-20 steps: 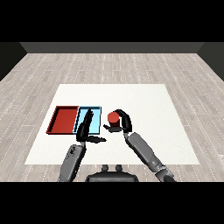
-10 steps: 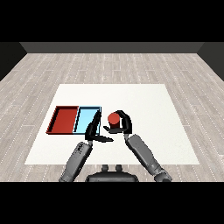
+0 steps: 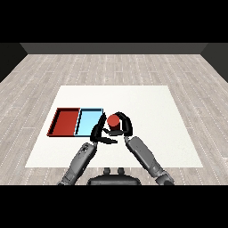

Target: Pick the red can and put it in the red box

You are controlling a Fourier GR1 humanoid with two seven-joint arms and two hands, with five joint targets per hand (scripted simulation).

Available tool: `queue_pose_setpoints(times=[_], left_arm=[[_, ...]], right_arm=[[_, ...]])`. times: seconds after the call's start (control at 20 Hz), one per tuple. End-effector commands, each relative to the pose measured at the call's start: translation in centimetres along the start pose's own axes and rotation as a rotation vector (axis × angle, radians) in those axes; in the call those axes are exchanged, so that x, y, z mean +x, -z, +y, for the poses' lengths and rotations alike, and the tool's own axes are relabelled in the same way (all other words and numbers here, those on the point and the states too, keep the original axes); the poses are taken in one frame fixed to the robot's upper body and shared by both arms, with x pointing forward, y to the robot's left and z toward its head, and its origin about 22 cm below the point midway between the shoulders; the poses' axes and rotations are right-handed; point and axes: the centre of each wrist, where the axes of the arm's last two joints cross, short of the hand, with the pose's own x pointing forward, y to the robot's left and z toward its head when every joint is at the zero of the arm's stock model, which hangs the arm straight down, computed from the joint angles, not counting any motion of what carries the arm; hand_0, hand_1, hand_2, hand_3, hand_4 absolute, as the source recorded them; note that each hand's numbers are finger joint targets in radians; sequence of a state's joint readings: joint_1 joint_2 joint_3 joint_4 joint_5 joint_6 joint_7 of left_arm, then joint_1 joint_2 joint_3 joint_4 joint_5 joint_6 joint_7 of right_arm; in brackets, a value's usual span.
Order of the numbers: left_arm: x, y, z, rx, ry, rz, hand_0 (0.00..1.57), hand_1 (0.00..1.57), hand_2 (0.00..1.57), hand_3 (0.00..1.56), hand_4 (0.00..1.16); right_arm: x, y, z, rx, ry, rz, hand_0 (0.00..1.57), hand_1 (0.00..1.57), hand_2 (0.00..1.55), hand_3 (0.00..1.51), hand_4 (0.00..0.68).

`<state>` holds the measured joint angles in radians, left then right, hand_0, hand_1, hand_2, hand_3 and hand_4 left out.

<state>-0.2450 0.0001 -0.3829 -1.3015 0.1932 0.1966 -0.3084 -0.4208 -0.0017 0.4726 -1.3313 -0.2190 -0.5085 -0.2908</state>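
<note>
The red can (image 3: 113, 121) stands upright just right of the light blue tray (image 3: 88, 121), and my right hand (image 3: 123, 126) is curled round it. My left hand (image 3: 99, 134) is open, its straight fingers reaching toward the can from the left and ending close beside it. The red tray (image 3: 66, 121) lies at the far left, next to the light blue tray, with nothing in it.
The two trays lie side by side on the left half of the white table (image 3: 147, 107). A grey wooden floor (image 3: 116, 67) surrounds the table.
My right hand has carried the red can leftward toward the trays. My left hand has swung right, off the light blue tray, and is now close to the can.
</note>
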Motion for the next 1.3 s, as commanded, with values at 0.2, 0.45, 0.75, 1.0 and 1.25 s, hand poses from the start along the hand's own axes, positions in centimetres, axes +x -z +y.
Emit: queue_pose_setpoints(times=[0.2,0.45,0.75,1.0,1.25], left_arm=[[-0.6,2.0,0.5,-0.006,-0.012,0.031,0.0,0.0,0.0,0.0,0.0],[-1.6,0.8,-1.9,-0.028,-0.049,0.023,0.0,0.0,0.0,0.0,0.0],[-0.6,1.4,-2.1,-0.032,-0.051,0.006,0.0,0.0,0.0,0.0,0.0],[-0.4,1.4,-2.2,-0.037,-0.032,-0.007,0.0,0.0,0.0,0.0,0.06],[-1.2,1.6,-1.2,0.11,0.078,0.021,0.0,0.0,0.0,0.0,0.6]], right_arm=[[-1.2,0.7,0.2,0.013,0.013,-0.008,1.44,1.44,1.44,1.38,0.628],[-0.7,-2.4,2.6,0.03,0.068,0.009,1.48,1.48,1.44,1.37,0.621],[-1.2,-0.4,2.9,0.048,0.038,0.001,1.5,1.5,1.45,1.38,0.618],[-0.7,0.7,3.6,0.059,0.043,-0.004,1.48,1.48,1.46,1.37,0.636],[0.2,-0.6,4.4,0.095,0.038,0.004,1.46,1.46,1.45,1.37,0.626]])
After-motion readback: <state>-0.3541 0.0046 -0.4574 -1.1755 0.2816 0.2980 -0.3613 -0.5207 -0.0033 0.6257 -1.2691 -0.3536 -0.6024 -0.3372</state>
